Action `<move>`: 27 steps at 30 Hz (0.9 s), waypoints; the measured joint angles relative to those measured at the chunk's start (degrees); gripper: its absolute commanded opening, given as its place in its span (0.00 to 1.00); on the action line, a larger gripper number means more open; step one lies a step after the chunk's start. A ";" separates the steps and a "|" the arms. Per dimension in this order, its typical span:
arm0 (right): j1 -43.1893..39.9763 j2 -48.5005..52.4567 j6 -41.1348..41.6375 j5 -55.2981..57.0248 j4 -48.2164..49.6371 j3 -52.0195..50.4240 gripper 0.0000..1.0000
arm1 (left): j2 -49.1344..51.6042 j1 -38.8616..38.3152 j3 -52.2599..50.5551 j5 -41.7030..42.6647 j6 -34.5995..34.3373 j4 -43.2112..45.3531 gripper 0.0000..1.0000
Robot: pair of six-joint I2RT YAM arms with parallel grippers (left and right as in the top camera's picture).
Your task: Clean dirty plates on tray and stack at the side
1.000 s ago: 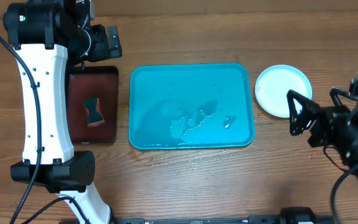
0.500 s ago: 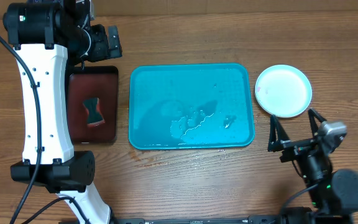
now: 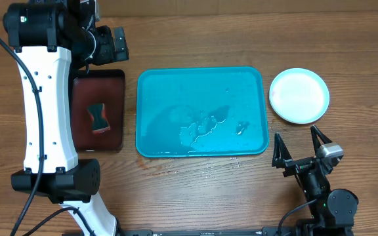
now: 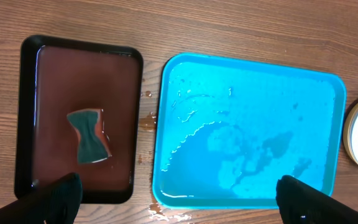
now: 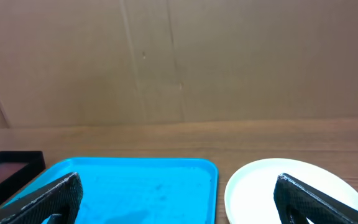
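The right end effector (image 3: 299, 152) sits low in the lower right of the overhead frame with its two fingers spread wide and nothing between them. It hovers over bare wood just below the plates (image 3: 299, 96). The plates sit as one pile on the surface (image 3: 195, 196), right of the tray (image 3: 169, 98) and not touching it. The top plate is white and looks clean. How many lie under it cannot be counted from here. In the right wrist view the pile fills the lower right and the tray the lower left, with a brown cardboard wall (image 5: 179, 62) behind them.

The left end effector (image 4: 182, 198) is up in the upper left of the overhead frame, also gaping open and holding nothing. Its wrist view looks straight down between the two dark fingertips at the bottom corners. The tray holds no plates, only thin puddles of water (image 4: 241, 155) across its middle and lower part. Left of it, just apart, lies a black tray (image 4: 73, 68) with a dark red inside, and a sponge (image 4: 91, 135) rests flat in it. A few drops (image 4: 146, 122) wet the wood between the two trays.
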 measured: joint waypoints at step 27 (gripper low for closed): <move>0.31 -0.11 0.90 -3.23 -2.08 -1.44 1.00 | 0.00 0.00 0.00 0.00 0.00 0.02 1.00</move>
